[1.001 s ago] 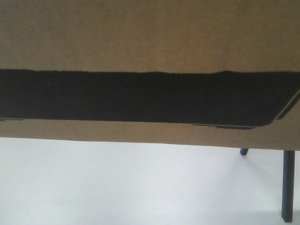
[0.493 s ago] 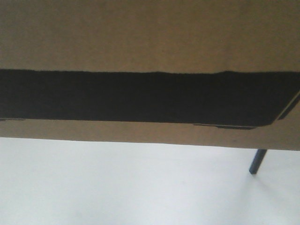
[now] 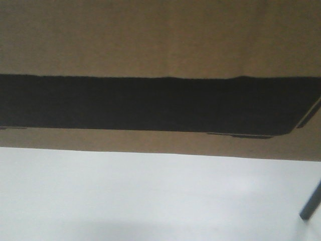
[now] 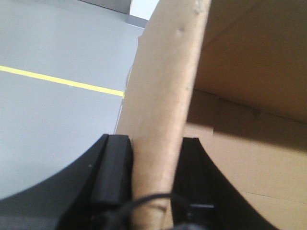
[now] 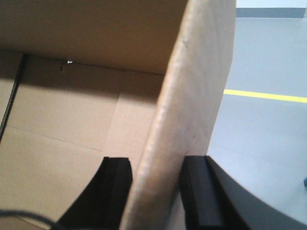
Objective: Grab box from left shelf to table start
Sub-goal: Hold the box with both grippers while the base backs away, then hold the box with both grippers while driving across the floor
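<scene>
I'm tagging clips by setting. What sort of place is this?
Likely a warehouse or factory hall: smooth grey floor, a yellow line painted on it, and a large cardboard box.

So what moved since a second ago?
The thin dark leg below the box shifted: slanted farther left just under the box's edge before, now lower, at the right edge. The box fills the front view unchanged. The left hand and right hand grip its walls.

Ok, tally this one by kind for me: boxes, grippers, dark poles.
Boxes: 1, the cardboard box.
Grippers: 2, the left gripper and the right gripper, each shut on a wall of the box.
Poles: 1, the dark pole at the front view's right edge.
Total: 4.
</scene>
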`<action>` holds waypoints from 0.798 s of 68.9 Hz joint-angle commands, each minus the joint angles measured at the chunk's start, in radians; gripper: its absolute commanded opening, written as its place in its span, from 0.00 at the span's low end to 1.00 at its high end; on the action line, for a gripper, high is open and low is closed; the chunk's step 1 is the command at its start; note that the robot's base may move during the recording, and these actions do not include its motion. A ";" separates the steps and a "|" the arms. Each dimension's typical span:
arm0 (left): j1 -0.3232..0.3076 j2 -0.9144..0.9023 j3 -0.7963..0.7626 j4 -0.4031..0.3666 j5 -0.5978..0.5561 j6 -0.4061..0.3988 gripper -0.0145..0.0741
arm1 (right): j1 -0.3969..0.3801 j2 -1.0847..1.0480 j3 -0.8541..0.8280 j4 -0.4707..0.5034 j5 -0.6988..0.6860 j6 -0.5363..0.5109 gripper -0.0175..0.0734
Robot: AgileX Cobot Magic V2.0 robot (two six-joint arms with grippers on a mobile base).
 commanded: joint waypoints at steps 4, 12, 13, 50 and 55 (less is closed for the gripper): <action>-0.028 -0.013 -0.040 -0.105 -0.108 0.097 0.05 | -0.001 0.009 -0.033 -0.025 -0.180 -0.036 0.25; -0.028 -0.013 -0.040 -0.105 -0.108 0.097 0.05 | -0.001 0.009 -0.033 -0.025 -0.180 -0.036 0.25; -0.028 -0.013 -0.040 -0.105 -0.108 0.097 0.05 | -0.001 0.009 -0.033 -0.025 -0.180 -0.036 0.25; -0.028 -0.013 -0.040 -0.105 -0.108 0.097 0.05 | -0.001 0.009 -0.033 -0.025 -0.180 -0.036 0.25; -0.028 -0.013 -0.038 -0.105 -0.108 0.097 0.05 | -0.001 0.009 -0.033 -0.025 -0.180 -0.036 0.25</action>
